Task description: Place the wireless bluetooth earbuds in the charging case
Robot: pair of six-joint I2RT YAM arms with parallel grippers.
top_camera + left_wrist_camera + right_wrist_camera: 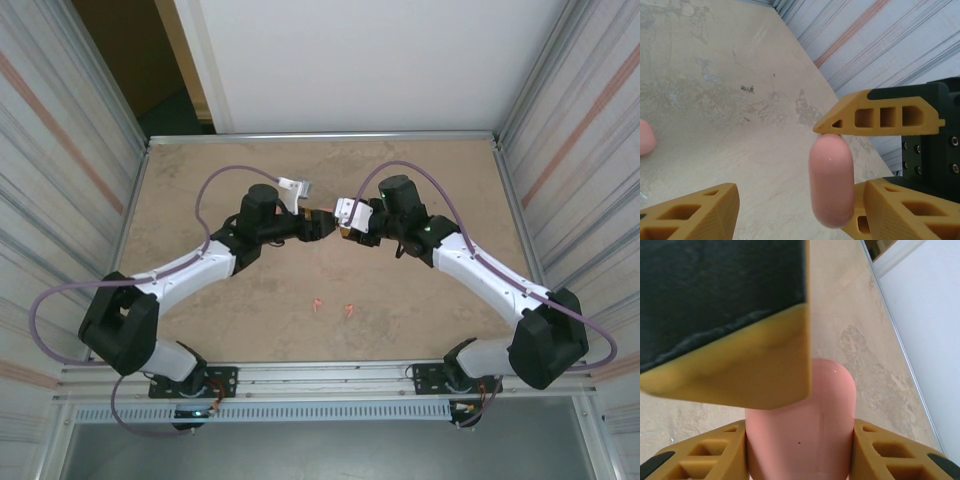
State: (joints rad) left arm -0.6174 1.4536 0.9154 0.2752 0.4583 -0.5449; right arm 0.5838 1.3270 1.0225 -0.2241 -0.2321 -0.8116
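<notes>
The pink charging case point(805, 435) is held above the middle of the table, its lid shut. My right gripper point(800, 432) is shut on it, one finger against each long side. My left gripper point(797, 205) is open around the same case point(831, 182), which shows edge-on close to its right finger point(910, 210). A wide gap lies between the case and its left finger point(690, 215). One left finger point(735, 370) covers part of the case in the right wrist view. Two tiny pink earbuds point(317, 303) point(349, 309) lie on the table nearer the arm bases.
The two grippers point(318, 226) point(342, 222) meet tip to tip over the tan table point(200, 180). Corrugated walls point(60, 150) close in both sides. A rounded pink object point(645, 137) lies on the table at the left edge of the left wrist view.
</notes>
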